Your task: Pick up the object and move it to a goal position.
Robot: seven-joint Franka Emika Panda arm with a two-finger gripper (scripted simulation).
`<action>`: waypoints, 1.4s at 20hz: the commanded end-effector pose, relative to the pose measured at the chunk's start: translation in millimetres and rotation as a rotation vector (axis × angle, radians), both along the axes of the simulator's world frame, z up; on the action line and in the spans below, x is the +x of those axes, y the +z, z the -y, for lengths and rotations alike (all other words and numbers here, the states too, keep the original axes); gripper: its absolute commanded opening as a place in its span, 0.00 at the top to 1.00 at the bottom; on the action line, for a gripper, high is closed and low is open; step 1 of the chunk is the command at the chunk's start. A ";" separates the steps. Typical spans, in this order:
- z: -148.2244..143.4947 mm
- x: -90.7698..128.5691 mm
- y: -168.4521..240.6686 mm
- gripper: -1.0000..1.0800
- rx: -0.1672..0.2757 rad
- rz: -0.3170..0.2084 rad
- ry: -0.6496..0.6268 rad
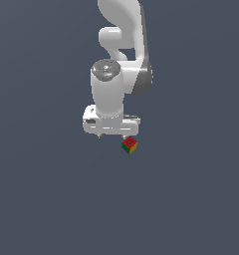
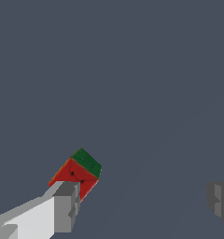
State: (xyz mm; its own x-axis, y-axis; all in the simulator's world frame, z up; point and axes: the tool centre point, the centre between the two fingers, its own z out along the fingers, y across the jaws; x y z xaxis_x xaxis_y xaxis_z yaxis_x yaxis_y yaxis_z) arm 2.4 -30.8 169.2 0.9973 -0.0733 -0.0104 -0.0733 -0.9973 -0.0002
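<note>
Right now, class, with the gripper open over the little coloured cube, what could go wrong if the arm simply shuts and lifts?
1. The cube sits off centre, right at one finger and far from the other finger. Closing the gripper may push it sideways rather than clamp it.
2. In the wrist view the cube is turned cornerwise to the fingers, so the pads may catch an edge and it could twist or slip out.
</note>
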 end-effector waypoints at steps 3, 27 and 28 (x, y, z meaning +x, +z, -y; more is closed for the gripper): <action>0.6 0.8 0.4 0.04 -0.001 0.001 0.003; -13.2 0.2 -14.6 0.04 -0.007 0.010 -0.112; -15.7 -0.9 -17.1 0.04 -0.007 0.010 -0.131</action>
